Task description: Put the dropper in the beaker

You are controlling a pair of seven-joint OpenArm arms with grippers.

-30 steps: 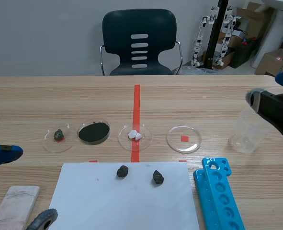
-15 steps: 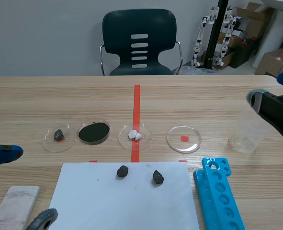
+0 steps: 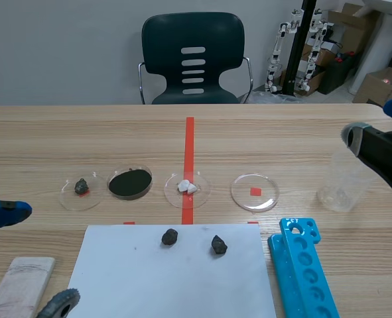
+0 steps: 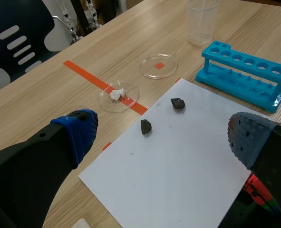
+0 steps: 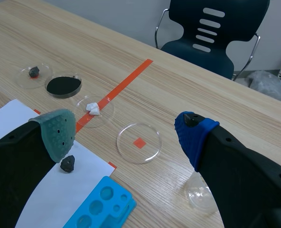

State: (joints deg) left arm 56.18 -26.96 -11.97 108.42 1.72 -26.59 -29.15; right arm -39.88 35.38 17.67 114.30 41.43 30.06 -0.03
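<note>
The beaker (image 3: 342,183) is a clear plastic cup standing upright at the table's right side; it also shows far ahead of the left gripper as the beaker (image 4: 201,22). In the right wrist view the beaker (image 5: 198,194) is partly hidden behind the blue-padded finger. No dropper shows in any view. My right gripper (image 5: 126,132) hovers open above the table, well short of the beaker, holding nothing. My left gripper (image 4: 161,137) is open and empty above the white paper's left part; its blue fingertip (image 3: 8,212) shows at the scene's left edge.
Several petri dishes stand in a row: small rock (image 3: 81,187), black powder (image 3: 130,183), white chunks (image 3: 186,187), empty (image 3: 255,192). White paper (image 3: 172,281) carries two dark rocks (image 3: 170,236). A blue tube rack (image 3: 305,271) lies right of it, a white block (image 3: 18,288) left.
</note>
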